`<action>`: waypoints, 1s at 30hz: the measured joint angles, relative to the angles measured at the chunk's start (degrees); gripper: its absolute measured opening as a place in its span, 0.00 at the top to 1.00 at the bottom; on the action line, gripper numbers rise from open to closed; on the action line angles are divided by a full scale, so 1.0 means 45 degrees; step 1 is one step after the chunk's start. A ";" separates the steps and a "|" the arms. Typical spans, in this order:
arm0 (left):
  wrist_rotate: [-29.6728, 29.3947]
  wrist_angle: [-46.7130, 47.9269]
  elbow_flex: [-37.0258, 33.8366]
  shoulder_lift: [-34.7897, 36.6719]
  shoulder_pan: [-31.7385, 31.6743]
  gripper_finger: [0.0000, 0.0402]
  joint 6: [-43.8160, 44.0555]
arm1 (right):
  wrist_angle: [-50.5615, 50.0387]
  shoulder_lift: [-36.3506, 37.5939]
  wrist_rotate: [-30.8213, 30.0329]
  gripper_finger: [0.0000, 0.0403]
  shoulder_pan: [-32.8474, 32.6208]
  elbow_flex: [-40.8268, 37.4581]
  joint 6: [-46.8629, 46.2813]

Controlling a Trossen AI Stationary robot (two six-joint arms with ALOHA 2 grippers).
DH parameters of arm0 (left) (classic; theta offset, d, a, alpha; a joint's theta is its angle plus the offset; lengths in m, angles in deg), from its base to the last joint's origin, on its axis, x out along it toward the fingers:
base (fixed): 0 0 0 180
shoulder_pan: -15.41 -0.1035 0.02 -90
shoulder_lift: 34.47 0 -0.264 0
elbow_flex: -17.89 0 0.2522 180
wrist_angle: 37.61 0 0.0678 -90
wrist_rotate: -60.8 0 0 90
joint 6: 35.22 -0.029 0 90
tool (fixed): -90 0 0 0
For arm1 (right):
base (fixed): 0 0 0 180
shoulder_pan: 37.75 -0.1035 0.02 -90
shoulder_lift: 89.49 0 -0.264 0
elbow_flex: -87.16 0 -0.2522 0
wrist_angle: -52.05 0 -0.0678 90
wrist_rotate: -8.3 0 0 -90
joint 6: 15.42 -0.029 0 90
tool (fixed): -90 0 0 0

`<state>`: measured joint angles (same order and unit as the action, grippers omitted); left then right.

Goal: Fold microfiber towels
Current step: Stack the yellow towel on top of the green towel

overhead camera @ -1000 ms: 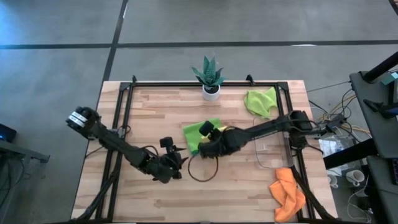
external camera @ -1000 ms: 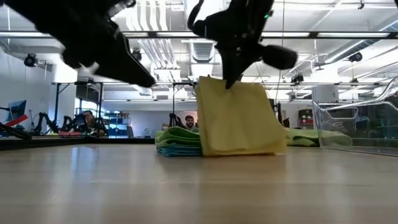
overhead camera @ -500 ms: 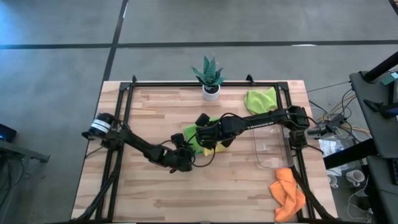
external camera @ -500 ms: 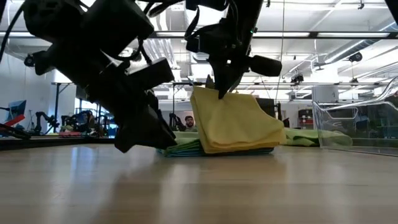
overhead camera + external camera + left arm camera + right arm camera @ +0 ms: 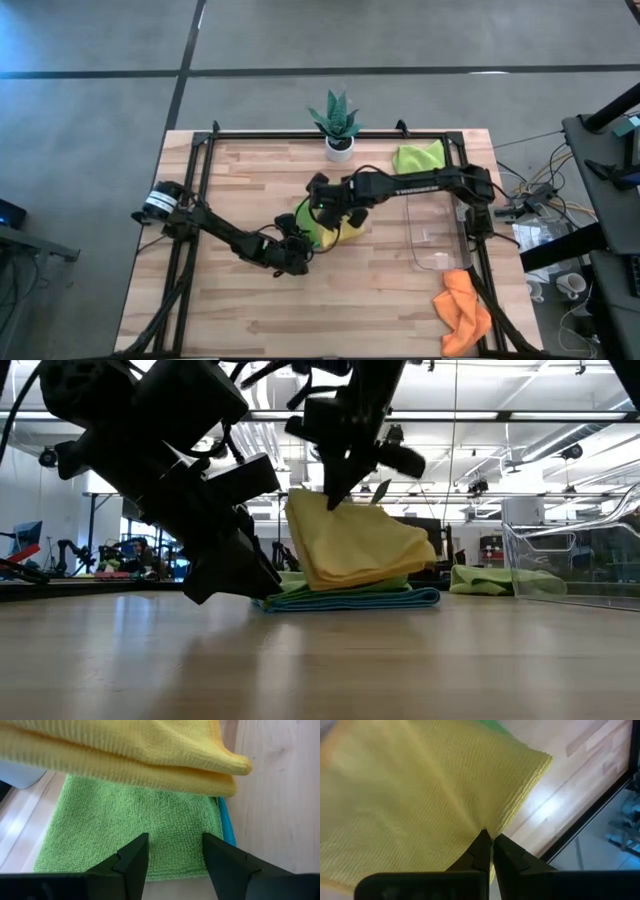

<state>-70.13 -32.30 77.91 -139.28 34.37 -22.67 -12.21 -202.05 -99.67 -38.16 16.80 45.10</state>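
A folded yellow towel (image 5: 360, 545) hangs slanting from my shut right gripper (image 5: 330, 498) at the table's middle (image 5: 325, 200). Its lower part lies on a flat lime green towel (image 5: 130, 825), which lies on a light blue towel (image 5: 400, 599). My left gripper (image 5: 175, 845) is open and low at the green towel's near-left edge (image 5: 303, 238). I cannot tell whether it touches the green towel. A second lime green towel (image 5: 420, 158) lies at the far right. An orange towel (image 5: 462, 310) lies at the near right corner. My right gripper pinches the yellow towel's raised upper edge (image 5: 470, 822) between its two fingers, several layers together. The fingers come from above, pointing down. The towel slopes down from the fingers toward the table's right, and its lower fold (image 5: 405, 555) rests on the green towel.
A clear plastic tray (image 5: 436, 240) stands right of the stack. A small potted plant (image 5: 337, 128) stands at the far edge. A black frame (image 5: 200, 200) runs around the table's sides. Bare wood lies near the front edge (image 5: 330, 310).
My right gripper has gone toward the table's far left with the yellow towel. The towel hung upright then; now it slants, with its lower part laid on the stack. My left gripper has gone down to the green towel's near-left edge and stayed there.
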 joint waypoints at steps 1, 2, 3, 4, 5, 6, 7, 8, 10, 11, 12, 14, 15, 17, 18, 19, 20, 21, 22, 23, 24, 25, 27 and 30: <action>0.0002 -0.0001 0.0000 0.0000 0.0000 0.57 0.0002 | 0.0105 -0.0003 0.0025 0.98 0.0121 -0.0066 0.0000; 0.0002 -0.0001 0.0000 0.0000 0.0000 0.57 0.0002 | 0.0284 -0.0003 0.0051 0.98 0.0218 -0.0137 -0.0022; 0.0002 -0.0001 0.0000 0.0000 0.0000 0.57 0.0002 | 0.0472 -0.0003 0.0088 0.98 0.0304 -0.0197 -0.0064; 0.0002 -0.0001 0.0000 0.0000 0.0000 0.57 0.0002 | 0.0541 -0.0003 0.0113 0.98 0.0368 -0.0264 -0.0066; 0.0002 -0.0001 0.0000 0.0000 0.0000 0.57 0.0002 | 0.0519 -0.0003 0.0132 0.98 0.0434 -0.0356 -0.0066; 0.0002 -0.0001 0.0000 0.0000 0.0000 0.57 0.0002 | 0.0546 -0.0003 0.0147 0.98 0.0487 -0.0468 -0.0071; 0.0002 -0.0006 0.0000 0.0000 -0.0005 0.57 0.0002 | 0.0693 -0.0003 0.0218 0.98 0.0517 -0.0620 -0.0079; 0.0002 -0.0006 0.0000 0.0000 -0.0005 0.57 0.0006 | 0.0834 -0.0003 0.0399 0.98 0.0557 -0.0756 -0.0086; 0.0007 -0.0006 0.0000 0.0000 -0.0015 0.57 0.0006 | 0.1056 -0.0003 0.0911 0.98 0.0598 -0.1000 -0.0111; 0.0007 -0.0006 0.0000 0.0000 -0.0015 0.57 0.0006 | 0.1178 -0.0003 0.1009 0.98 0.0606 -0.1102 -0.0110; 0.0007 -0.0007 0.0000 0.0000 -0.0015 0.57 0.0009 | 0.1411 -0.0003 0.1038 0.98 0.0612 -0.1236 -0.0109; 0.0007 -0.0011 0.0000 0.0000 -0.0015 0.57 0.0011 | 0.2060 -0.0003 0.1066 0.98 0.0646 -0.1452 -0.0110; 0.0007 -0.0011 0.0000 0.0000 -0.0015 0.57 0.0011 | 0.2356 -0.0003 0.1071 0.98 0.0681 -0.1523 -0.0110; 0.0007 -0.0006 0.0016 0.0000 -0.0015 0.57 0.0011 | 0.2877 -0.0003 0.1066 0.98 0.0780 -0.1680 -0.0110; 0.0007 -0.0006 0.0024 0.0000 -0.0019 0.57 0.0011 | 0.3078 -0.0024 0.1055 0.98 0.0839 -0.1769 -0.0105; 0.0007 -0.0006 0.0024 0.0000 -0.0019 0.57 0.0011 | 0.3166 -0.0133 0.1052 0.98 0.0875 -0.1789 -0.0100; 0.0007 -0.0006 0.0024 0.0000 -0.0024 0.57 0.0011 | 0.3163 -0.0195 0.1044 0.98 0.0939 -0.1798 -0.0116; 0.0007 -0.0006 0.0024 0.0000 -0.0024 0.57 0.0011 | 0.3106 -0.0325 0.1037 0.98 0.0988 -0.1818 -0.0197; 0.0007 -0.0007 0.0024 0.0005 -0.0024 0.57 0.0011 | 0.3082 -0.0476 0.1037 0.98 0.1021 -0.1823 -0.0278; 0.0007 -0.0011 0.0024 0.0005 -0.0024 0.57 0.0011 | 0.3113 -0.0604 0.1033 0.98 0.1073 -0.1823 -0.0352; 0.0007 -0.0011 0.0024 0.0005 -0.0024 0.57 0.0016 | 0.3104 -0.0725 0.1033 0.98 0.1104 -0.1823 -0.0429; 0.0007 -0.0006 0.0024 0.0005 -0.0024 0.57 0.0016 | 0.3140 -0.0859 0.0994 0.98 0.1137 -0.1823 -0.0506; 0.0007 -0.0011 0.0024 0.0005 -0.0024 0.57 0.0014 | 0.3316 -0.1088 0.0891 0.98 0.1189 -0.1823 -0.0631; 0.0007 -0.0006 0.0024 0.0010 -0.0019 0.57 0.0016 | 0.3468 -0.1315 0.0127 0.98 0.1266 -0.1825 -0.0754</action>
<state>-70.10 -32.32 78.02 -139.24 34.28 -22.60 3.40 -207.97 -99.10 -32.46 8.59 41.71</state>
